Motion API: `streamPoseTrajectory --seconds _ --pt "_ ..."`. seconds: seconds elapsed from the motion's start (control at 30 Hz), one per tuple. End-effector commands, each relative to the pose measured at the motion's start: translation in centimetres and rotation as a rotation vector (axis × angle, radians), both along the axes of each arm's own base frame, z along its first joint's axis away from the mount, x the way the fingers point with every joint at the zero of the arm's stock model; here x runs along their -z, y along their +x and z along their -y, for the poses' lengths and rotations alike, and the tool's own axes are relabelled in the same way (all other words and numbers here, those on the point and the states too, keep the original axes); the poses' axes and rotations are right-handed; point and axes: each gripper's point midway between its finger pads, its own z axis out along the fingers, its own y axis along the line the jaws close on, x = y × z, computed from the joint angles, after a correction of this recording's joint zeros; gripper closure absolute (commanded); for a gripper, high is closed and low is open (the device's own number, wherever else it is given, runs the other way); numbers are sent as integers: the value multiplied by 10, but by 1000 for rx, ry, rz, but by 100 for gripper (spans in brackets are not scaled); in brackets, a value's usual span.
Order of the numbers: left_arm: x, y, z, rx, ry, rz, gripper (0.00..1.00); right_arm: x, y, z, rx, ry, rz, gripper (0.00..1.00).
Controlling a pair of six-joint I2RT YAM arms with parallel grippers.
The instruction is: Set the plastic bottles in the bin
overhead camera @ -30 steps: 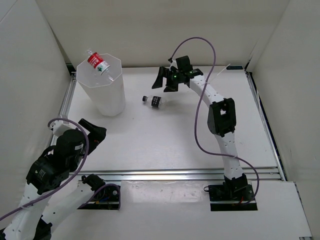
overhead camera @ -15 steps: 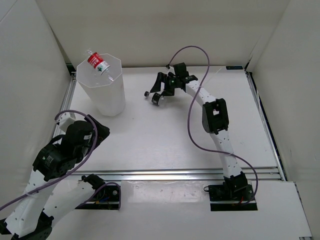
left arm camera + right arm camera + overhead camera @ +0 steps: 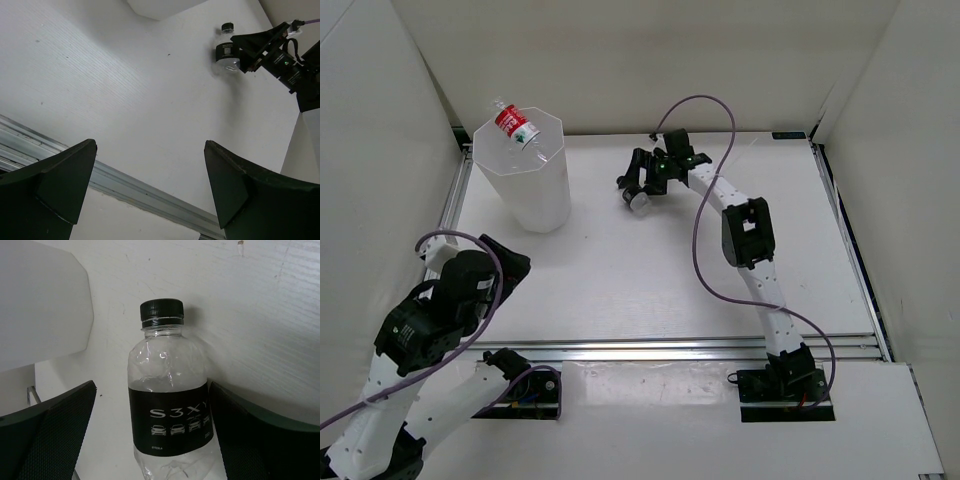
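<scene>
The black-labelled bottle [image 3: 169,405] with a black cap lies on the table, also seen from above [image 3: 640,203] and in the left wrist view [image 3: 227,50]. My right gripper [image 3: 155,440] [image 3: 638,190] is open with a finger on each side of it; the right finger touches the bottle and the left finger stands apart. The red-labelled bottle [image 3: 515,125] rests tilted on the rim of the tall white bin [image 3: 525,190]. My left gripper [image 3: 150,185] [image 3: 508,265] is open and empty, high at the near left. The blue-labelled and crushed bottles are out of view.
The bin's side [image 3: 40,305] stands close to the left of the black-labelled bottle. White walls enclose the table on three sides. A metal rail [image 3: 680,348] runs along the near edge, and another rail [image 3: 455,190] runs beside the bin.
My right gripper has moved left and down onto the black-labelled bottle, so that its fingers now straddle it. The bottle has shifted slightly. My left arm has stayed at the near left.
</scene>
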Motion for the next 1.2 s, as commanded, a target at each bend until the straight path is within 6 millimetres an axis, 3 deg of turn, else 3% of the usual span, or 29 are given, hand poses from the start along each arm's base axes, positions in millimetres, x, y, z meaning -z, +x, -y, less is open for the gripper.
streamPoseTrajectory --seconds 0.0,0.07,0.13,0.37,0.43,0.53,0.6,0.63,0.67,0.7,0.83,0.87,1.03,1.17 --pt "1 -10 -15 -53 14 -8 0 -4 -6 -9 11 -39 24 4" --pt "1 -13 -17 -58 6 -5 0 5 -5 -2 61 -77 -3 7" --pt "2 -15 -19 -58 5 -4 0 1 -1 0 86 -85 6 11" --pt "1 -19 -21 -64 -17 14 0 11 -9 6 121 -116 -64 37" --pt "0 -20 -22 -70 -31 24 0 8 -13 2 112 -115 -61 48" --pt "0 -20 -22 -70 -31 24 0 -17 -14 1 106 -94 -37 59" --pt "2 -21 -22 -75 -38 24 0 -51 -12 -3 115 -45 -12 62" --pt "5 -21 -22 -75 -33 17 0 -65 -16 -11 104 -23 -1 62" --pt "5 -22 -21 -67 -39 13 0 -93 -22 -28 100 15 39 62" --pt "8 -23 -21 -67 -38 11 0 -101 -21 -27 116 21 45 62" --pt "7 -22 -20 -44 -25 12 0 -202 -40 -78 121 156 261 63" --pt "6 -22 -17 -32 -28 17 0 -238 -45 -81 134 210 312 62" --pt "3 -25 -14 30 -5 15 0 -345 -54 -84 197 441 468 61" --pt "-3 -28 -12 78 17 22 0 -392 -63 -90 206 614 480 62"
